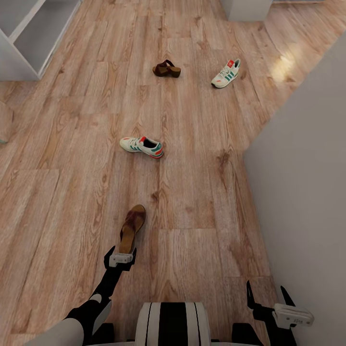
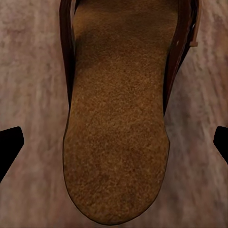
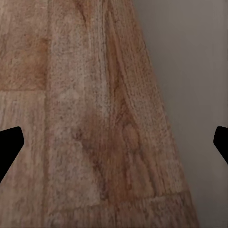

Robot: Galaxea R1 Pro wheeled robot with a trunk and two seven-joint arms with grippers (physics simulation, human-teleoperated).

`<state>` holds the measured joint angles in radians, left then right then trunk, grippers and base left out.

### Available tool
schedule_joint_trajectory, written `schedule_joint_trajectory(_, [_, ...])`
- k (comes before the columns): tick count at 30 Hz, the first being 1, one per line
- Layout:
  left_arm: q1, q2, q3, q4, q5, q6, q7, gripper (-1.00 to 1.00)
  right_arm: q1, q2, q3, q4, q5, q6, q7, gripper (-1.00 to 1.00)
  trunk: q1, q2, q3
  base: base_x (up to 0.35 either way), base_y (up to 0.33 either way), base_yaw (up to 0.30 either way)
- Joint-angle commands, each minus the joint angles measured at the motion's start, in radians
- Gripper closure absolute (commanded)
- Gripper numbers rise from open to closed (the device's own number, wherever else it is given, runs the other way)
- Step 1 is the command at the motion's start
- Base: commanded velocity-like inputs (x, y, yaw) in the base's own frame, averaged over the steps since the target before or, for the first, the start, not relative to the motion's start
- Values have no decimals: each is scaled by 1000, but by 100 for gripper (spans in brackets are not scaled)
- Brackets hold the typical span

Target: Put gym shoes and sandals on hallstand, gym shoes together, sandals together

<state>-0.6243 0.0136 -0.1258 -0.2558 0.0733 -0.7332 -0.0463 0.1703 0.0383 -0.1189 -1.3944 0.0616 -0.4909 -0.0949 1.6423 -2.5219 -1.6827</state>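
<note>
While the left gripper [image 1: 120, 253] hangs low over the corridor floor [image 1: 202, 192], its fingers stand apart on either side of the heel end of the near sandal [image 1: 131, 228]; whether they touch it I cannot tell. In the left wrist view that sandal's tan footbed [image 2: 118, 133] runs up between the two dark fingertips [image 2: 9, 142], dark brown strap at the far end, jaws wide and clear of the sole's edges. Sandal lies flat, sole down, on the planks.

Further out, one gym shoe [image 1: 142, 146] sits upright on the floor, white with green stripes and a red-orange heel patch. Beyond it the second sandal [image 1: 166, 69] rests sole down, and to its right, well apart, the second gym shoe [image 1: 227, 73] stands on its sole. All four are on the floor and scattered, no two touching.

The hallstand [image 1: 33, 38], light grey with open compartments, shows at the far left corner.

The right gripper [image 1: 269, 298] hangs near the grey wall [image 1: 307, 168], jaws apart, holding nothing; the right wrist view gives bare planks [image 3: 85, 118] meeting the wall [image 3: 190, 71] between its fingertips [image 3: 9, 147].
</note>
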Motion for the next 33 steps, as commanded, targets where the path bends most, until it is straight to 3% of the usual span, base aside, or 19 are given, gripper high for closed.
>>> schedule_joint_trajectory(1, [0,0,0,0,0,0,0,-100,0,0,0,0,0,0,0,-100,0,0,0,0,0,0])
schedule_joint_trajectory(33, [0,0,2,1,0,0,0,-100,0,0,-1,0,0,0,0,-100,0,0,-1,0,0,0])
